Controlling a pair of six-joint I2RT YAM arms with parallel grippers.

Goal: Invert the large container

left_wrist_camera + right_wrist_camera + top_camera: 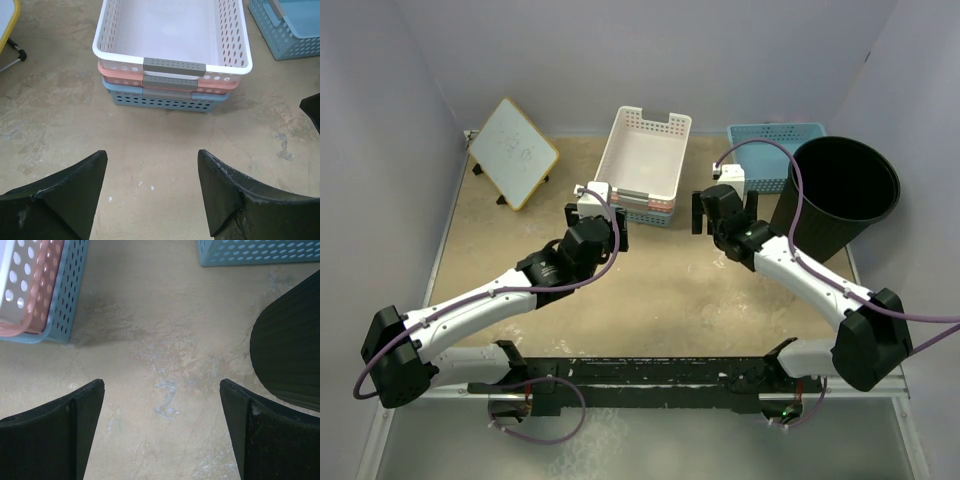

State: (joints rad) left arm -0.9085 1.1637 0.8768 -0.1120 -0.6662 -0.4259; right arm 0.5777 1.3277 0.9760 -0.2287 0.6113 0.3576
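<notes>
Large container (290, 340) cut off at the right wrist view's edge; blue basket (775, 129) partly behind it.

Tall round black bin (842, 190) stands upright at my far right, open mouth up, sides tapering downward.

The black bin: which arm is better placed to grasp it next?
Right. The right gripper, open, hangs close beside the upright bin. The left gripper faces the stacked baskets, farther from the bin.
</notes>
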